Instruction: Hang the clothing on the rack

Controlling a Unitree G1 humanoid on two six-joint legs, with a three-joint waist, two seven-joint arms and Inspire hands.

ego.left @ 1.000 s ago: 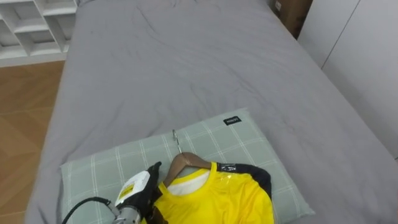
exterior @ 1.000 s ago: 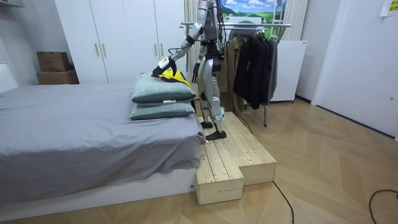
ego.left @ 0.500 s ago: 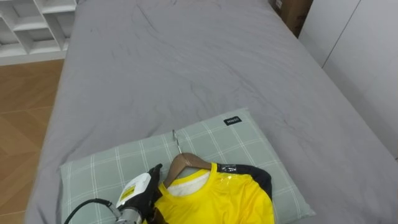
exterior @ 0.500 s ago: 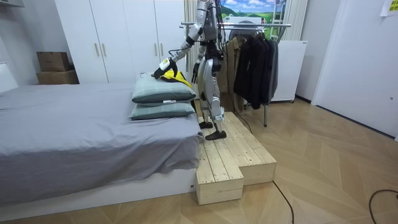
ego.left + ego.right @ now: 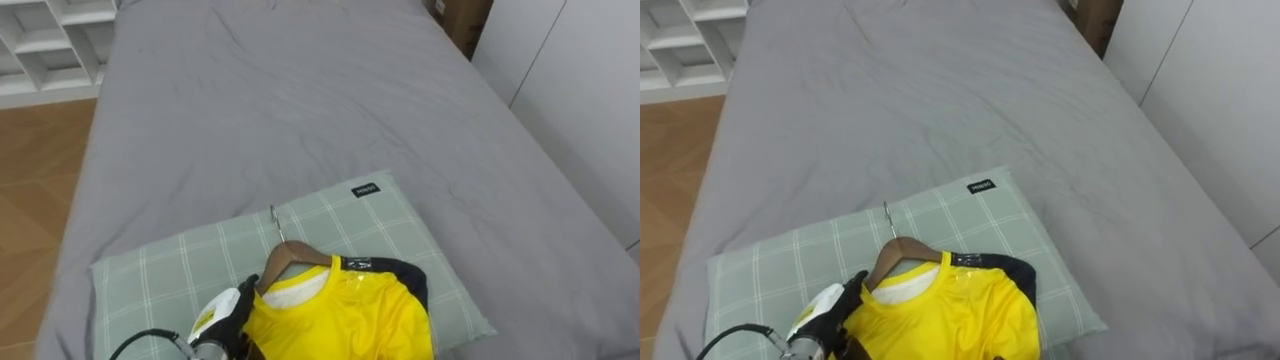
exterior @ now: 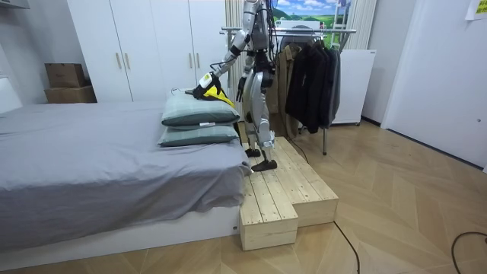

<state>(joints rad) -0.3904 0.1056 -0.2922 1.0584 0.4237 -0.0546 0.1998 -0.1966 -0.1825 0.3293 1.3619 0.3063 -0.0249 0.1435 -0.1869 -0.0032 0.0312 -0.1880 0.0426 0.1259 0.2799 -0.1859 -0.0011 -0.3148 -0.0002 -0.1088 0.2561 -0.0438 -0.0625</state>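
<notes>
- Left hand [image 5: 222, 318] rests at the shoulder of the yellow shirt [image 5: 340, 320], at the near edge of the pillow [image 5: 160, 275]; if it grips, I cannot tell.
- Shirt is already on a wooden hanger [image 5: 290, 257].
- Better to take hanger and cloth together and lift level, so nothing slips.
- Small dark label [image 5: 366, 189] at the pillow's far right corner: writing unreadable.

head eyes look down on the pillow [image 5: 330, 215]; room view shares it distantly.
</notes>
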